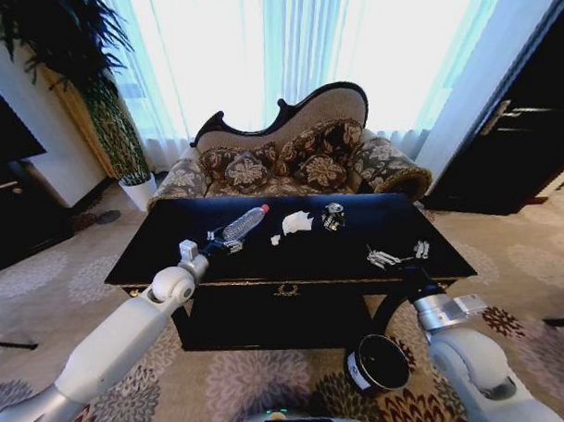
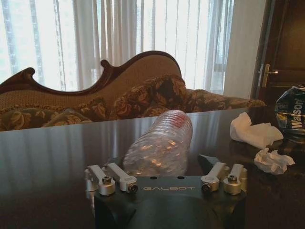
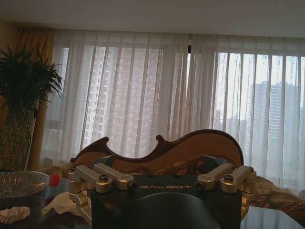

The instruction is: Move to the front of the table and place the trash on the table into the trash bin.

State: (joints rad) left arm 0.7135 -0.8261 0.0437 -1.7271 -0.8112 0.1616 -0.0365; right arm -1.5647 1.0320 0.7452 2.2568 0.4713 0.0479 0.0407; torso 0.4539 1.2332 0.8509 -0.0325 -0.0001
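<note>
Your left end effector [image 1: 220,242] sits low over the left part of the dark glossy wooden counter [image 1: 173,261], its jaws spread wide around the base of the clear ribbed plastic bottle with a red cap [image 1: 243,223], which lies on its side. That bottle looks empty, so expect it to be light, slippery and easily crushed; take it across the ribbed body, where the jaws already stand. Toward the middle lie a tiny white paper scrap [image 1: 275,239], a white crumpled tissue wad [image 1: 296,222] and a crushed silvery-dark drink can, all light; pinch each from above. Your right end effector [image 1: 398,256] hovers open over the right near part of the counter. The small black cylindrical bin [image 1: 377,363] stands on the carpet below the counter's near right edge.
</note>
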